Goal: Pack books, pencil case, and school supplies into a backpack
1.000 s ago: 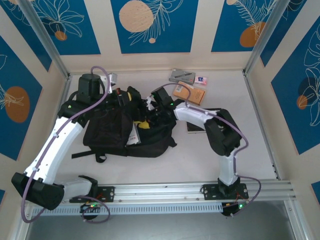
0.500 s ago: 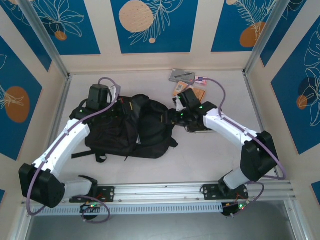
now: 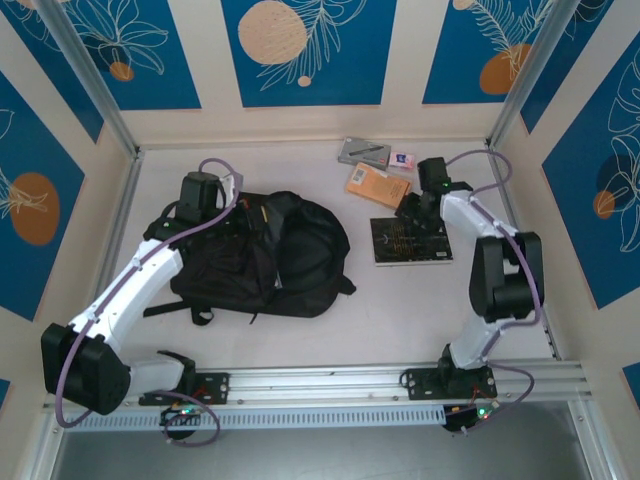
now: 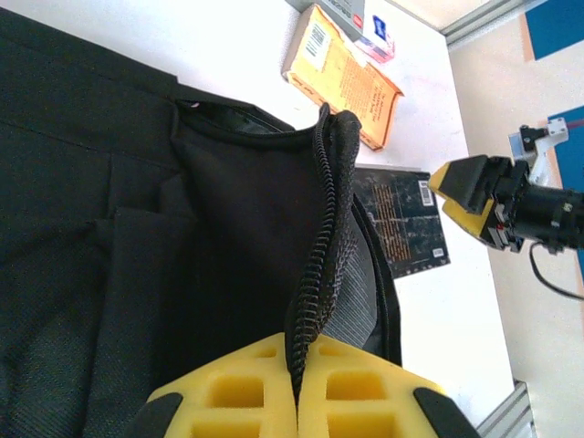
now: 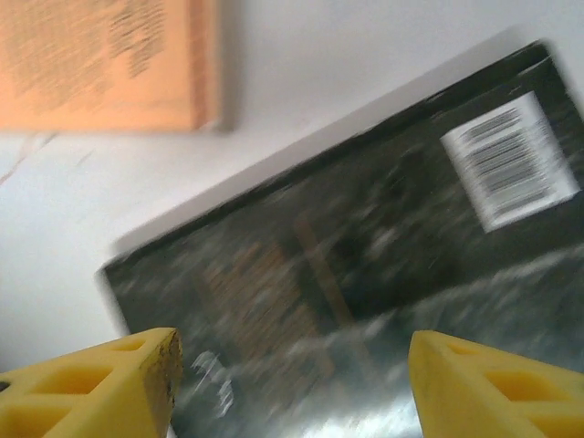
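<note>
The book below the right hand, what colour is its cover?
The book is black with gold print; clearest in the left wrist view.

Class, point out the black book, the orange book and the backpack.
black book [image 3: 405, 245], top view, middle of its cover.
orange book [image 4: 345, 80], left wrist view, middle of its cover.
backpack [image 3: 300, 250], top view, rounded front panel.

White worktop [image 3: 400, 310] noted as the base surface, enclosed on three sides by beige walls [image 3: 203, 60], blue panels [image 3: 308, 70] printed with orange discs [image 3: 272, 32] and white leaf outlines, aluminium posts [image 3: 88, 78] set at the far corners, slotted metal rail [image 3: 320, 382] fixed along the near edge
</note>
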Robot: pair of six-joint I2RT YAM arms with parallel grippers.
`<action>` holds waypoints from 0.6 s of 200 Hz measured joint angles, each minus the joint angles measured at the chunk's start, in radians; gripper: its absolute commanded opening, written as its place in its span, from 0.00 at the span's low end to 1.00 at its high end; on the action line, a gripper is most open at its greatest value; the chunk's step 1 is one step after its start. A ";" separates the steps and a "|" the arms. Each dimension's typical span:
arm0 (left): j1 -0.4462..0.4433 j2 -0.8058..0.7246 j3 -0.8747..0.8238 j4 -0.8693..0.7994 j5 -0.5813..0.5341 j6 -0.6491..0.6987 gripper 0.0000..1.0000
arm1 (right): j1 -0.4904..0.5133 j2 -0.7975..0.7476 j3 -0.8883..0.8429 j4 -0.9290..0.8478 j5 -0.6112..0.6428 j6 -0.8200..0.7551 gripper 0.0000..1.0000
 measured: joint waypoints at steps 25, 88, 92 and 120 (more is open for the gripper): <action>0.005 -0.003 0.000 -0.024 -0.058 -0.003 0.00 | -0.062 0.138 0.081 -0.012 -0.019 0.000 0.66; 0.083 -0.043 0.000 -0.089 -0.209 -0.040 0.00 | 0.023 0.174 0.077 -0.024 -0.018 0.004 0.63; 0.091 -0.043 0.000 -0.096 -0.221 -0.048 0.00 | 0.031 0.165 0.065 -0.019 -0.018 0.007 0.62; 0.134 -0.043 0.000 -0.140 -0.280 -0.087 0.00 | 0.073 0.074 -0.055 0.014 -0.064 0.042 0.61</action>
